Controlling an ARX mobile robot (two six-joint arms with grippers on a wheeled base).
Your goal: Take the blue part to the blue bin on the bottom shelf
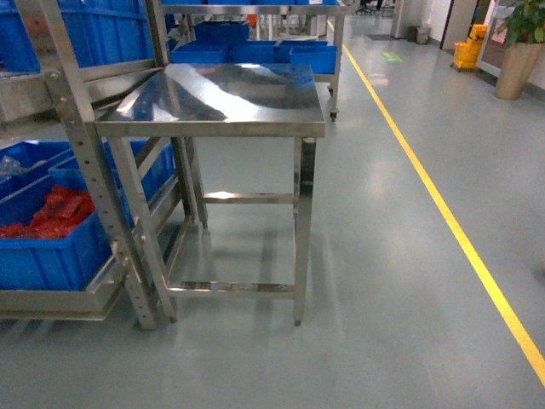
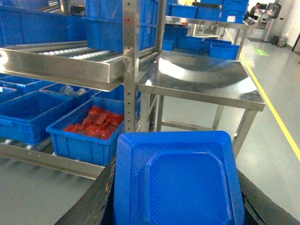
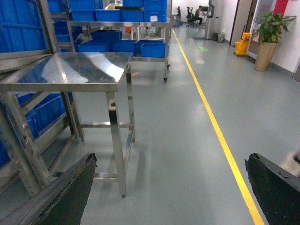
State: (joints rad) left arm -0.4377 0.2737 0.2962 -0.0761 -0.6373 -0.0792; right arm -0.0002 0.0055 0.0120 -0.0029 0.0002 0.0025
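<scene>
The blue part (image 2: 180, 180), a bright-blue boxy block with a recessed face, fills the bottom of the left wrist view. My left gripper (image 2: 174, 199) is shut on it, with a black finger (image 2: 91, 208) at each side. Ahead and to the left, an empty blue bin (image 2: 26, 115) sits on the bottom shelf (image 2: 47, 161), beside a like crate of red bags (image 2: 91, 133). My right gripper (image 3: 171, 161) hangs open over bare floor with nothing between its fingers. Neither gripper shows in the head view, where the red-bag crate (image 1: 47, 247) sits at the left.
A steel table (image 1: 230, 98) stands next to the rack's perforated upright (image 1: 85, 153). An upper roller shelf (image 2: 61, 61) overhangs the bottom crates. A yellow floor line (image 1: 443, 213) runs along the right. A cart with blue crates (image 3: 122, 44) stands behind the table.
</scene>
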